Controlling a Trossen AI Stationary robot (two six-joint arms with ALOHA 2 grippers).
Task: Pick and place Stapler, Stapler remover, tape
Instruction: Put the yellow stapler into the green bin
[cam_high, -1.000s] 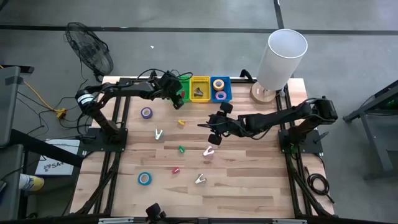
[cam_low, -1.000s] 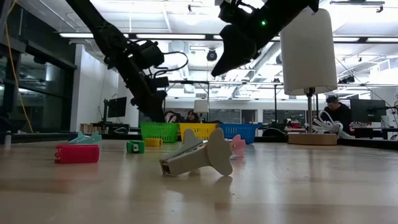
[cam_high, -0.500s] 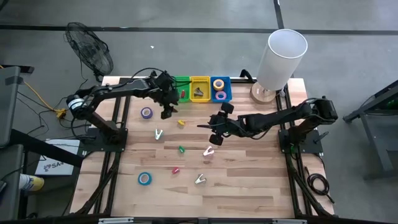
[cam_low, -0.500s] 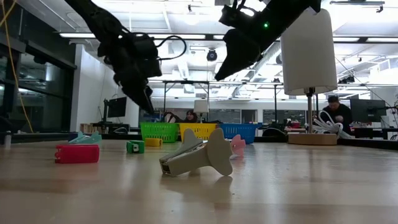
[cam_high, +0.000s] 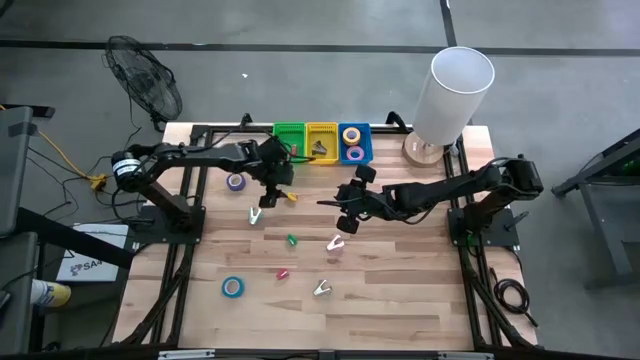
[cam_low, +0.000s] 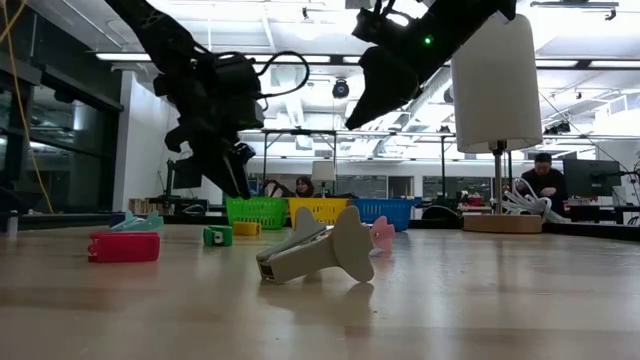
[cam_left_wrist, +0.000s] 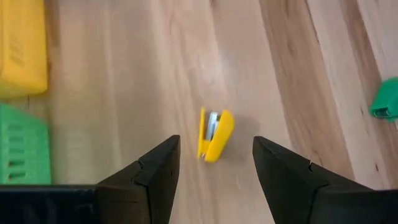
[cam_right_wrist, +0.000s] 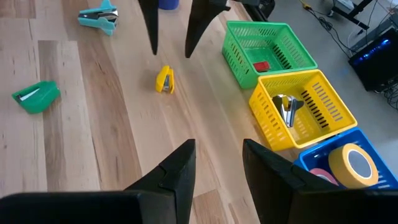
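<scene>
A small yellow stapler (cam_high: 291, 196) lies on the wood in front of the baskets. My left gripper (cam_high: 268, 187) hovers open just left of it and above it; the left wrist view shows the stapler (cam_left_wrist: 214, 134) beyond the gap between the fingers. My right gripper (cam_high: 345, 214) hangs open and empty over the table's middle. A green stapler (cam_high: 291, 240) and a red stapler (cam_high: 283, 272) lie nearer. Purple tape (cam_high: 235, 181) and blue tape (cam_high: 232, 287) lie flat at the left. Staple removers (cam_high: 255, 215), (cam_high: 335, 243), (cam_high: 321, 288) lie scattered.
Along the far edge stand a green basket (cam_right_wrist: 283, 34) holding a red stapler (cam_right_wrist: 260, 65), a yellow basket (cam_right_wrist: 323, 87) holding a staple remover (cam_right_wrist: 286, 109), and a blue basket (cam_high: 368, 142) with tape rolls. A white cylinder lamp (cam_high: 452, 95) stands at the far right.
My left gripper has left the green basket and come toward the table's near edge, over the yellow stapler, rolling about its own axis as it went. Its fingers stay open. My right arm has kept still.
</scene>
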